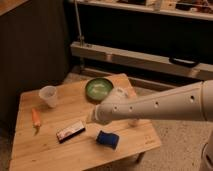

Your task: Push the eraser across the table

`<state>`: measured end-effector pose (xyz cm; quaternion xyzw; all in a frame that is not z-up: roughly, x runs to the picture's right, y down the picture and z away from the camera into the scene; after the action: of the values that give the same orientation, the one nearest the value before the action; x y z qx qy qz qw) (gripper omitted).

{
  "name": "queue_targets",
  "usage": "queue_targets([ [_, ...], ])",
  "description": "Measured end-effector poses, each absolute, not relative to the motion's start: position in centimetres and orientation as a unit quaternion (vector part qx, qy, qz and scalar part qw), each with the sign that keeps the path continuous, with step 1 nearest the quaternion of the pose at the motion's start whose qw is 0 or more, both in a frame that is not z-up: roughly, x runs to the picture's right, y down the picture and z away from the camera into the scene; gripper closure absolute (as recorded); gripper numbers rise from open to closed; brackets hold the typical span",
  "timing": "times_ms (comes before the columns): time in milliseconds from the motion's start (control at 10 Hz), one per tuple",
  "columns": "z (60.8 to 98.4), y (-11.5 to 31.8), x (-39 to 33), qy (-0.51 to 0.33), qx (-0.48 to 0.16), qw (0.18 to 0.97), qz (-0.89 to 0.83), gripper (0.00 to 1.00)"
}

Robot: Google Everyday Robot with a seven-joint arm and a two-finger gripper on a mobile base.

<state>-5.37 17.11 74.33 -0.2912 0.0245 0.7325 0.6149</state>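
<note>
The eraser point(70, 131), a long flat block with a white top and a reddish mark, lies on the light wooden table point(30, 152) left of centre, near the front. My white arm reaches in from the right. Its gripper point(94, 117) hangs at the arm's tip, just right of the eraser and a little behind it, apart from it. The arm's end hides most of the gripper. It holds nothing that I can see.
An orange carrot point(36, 120) lies at the left. A clear cup point(48, 95) stands behind it. A green bowl point(99, 89) sits at the back. A blue squarish block point(107, 139) lies right of the eraser, under the arm. A metal rail point(150, 60) runs behind the table.
</note>
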Motion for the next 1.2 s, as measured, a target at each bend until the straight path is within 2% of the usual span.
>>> queue_targets([
  [200,76.5,18.4,-5.4,-0.011,-0.31,0.594,0.742,0.83],
  [400,77.4,17.4,-5.9,-0.01,-0.304,0.606,0.735,0.99],
  [800,77.1,12.5,-6.4,0.009,-0.295,0.628,0.72,1.0],
  [1200,80.1,14.0,-8.7,0.024,-0.319,0.631,0.707,1.0],
])
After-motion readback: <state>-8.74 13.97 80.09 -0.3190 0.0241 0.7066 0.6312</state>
